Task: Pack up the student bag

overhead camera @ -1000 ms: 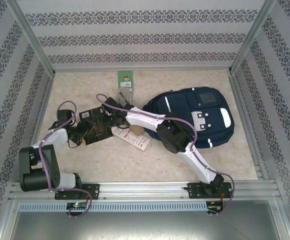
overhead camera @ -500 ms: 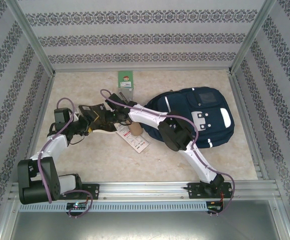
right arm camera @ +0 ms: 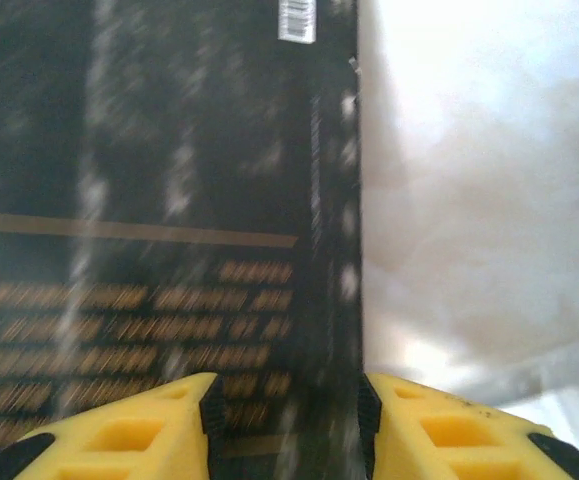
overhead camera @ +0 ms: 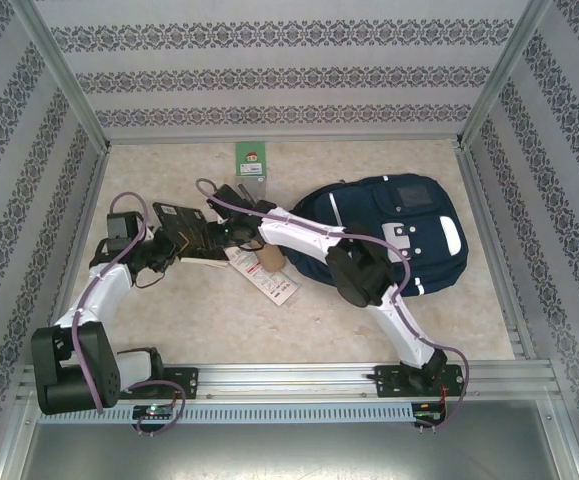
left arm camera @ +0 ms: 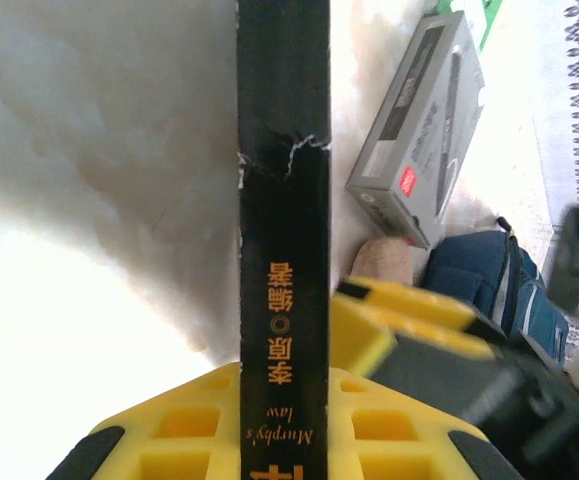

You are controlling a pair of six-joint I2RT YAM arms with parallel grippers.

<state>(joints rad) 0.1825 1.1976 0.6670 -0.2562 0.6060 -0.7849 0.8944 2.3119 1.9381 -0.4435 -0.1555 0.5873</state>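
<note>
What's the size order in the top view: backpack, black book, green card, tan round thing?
Largest to smallest as they look in the top view:
1. student bag, by far the largest
2. black book
3. green card
4. tan round object; it looks close to the card and is partly hidden, so 3 and 4 are unsure.

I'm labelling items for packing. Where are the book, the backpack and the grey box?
book (left arm camera: 282, 250): left wrist view, on its black spine.
backpack (overhead camera: 424, 205): top external view, on its navy front.
grey box (left arm camera: 421, 128): left wrist view, on its broad face.
</note>
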